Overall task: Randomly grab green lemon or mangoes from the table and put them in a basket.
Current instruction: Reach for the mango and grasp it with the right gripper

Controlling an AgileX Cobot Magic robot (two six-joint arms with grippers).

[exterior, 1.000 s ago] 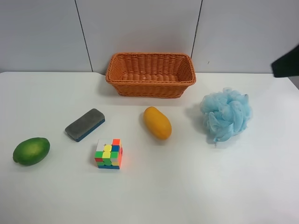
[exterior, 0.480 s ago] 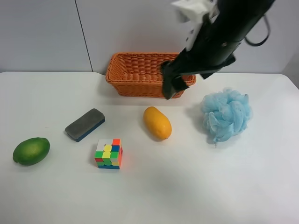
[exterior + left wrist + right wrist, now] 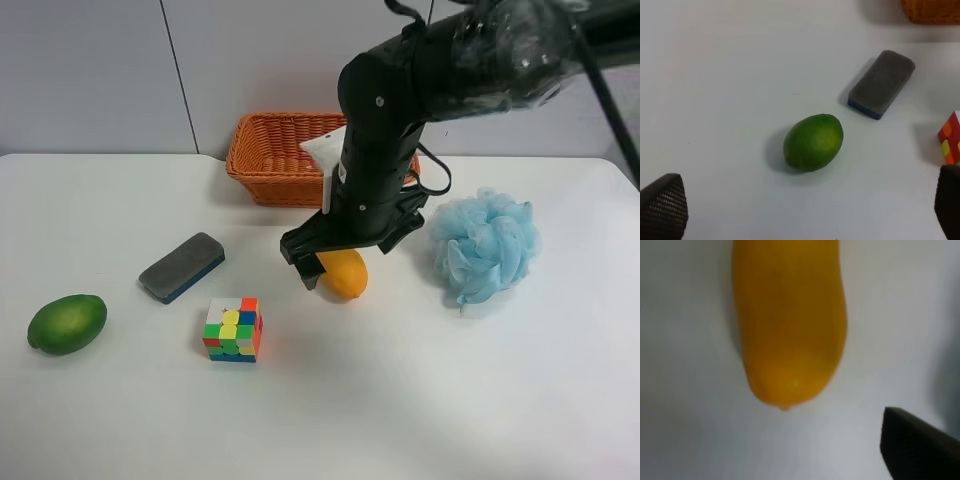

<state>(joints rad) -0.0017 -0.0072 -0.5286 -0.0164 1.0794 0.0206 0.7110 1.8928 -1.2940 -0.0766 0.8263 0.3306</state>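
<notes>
In the exterior high view the right gripper point(image 3: 308, 265) hangs low over one end of the mango point(image 3: 347, 277), which lies on the tabletop point(image 3: 450, 400) in front of the basket point(image 3: 262, 165). In the right wrist view one finger point(image 3: 920, 450) stands past the fruit's narrow tip without touching it, so the jaws look apart and empty. Closing here could pinch only the taper, and the smooth skin may slip out or roll. In the left wrist view the left gripper point(image 3: 805, 202) is spread wide and empty, and the green lemon point(image 3: 813, 142) lies free near the eraser point(image 3: 881, 84)
</notes>
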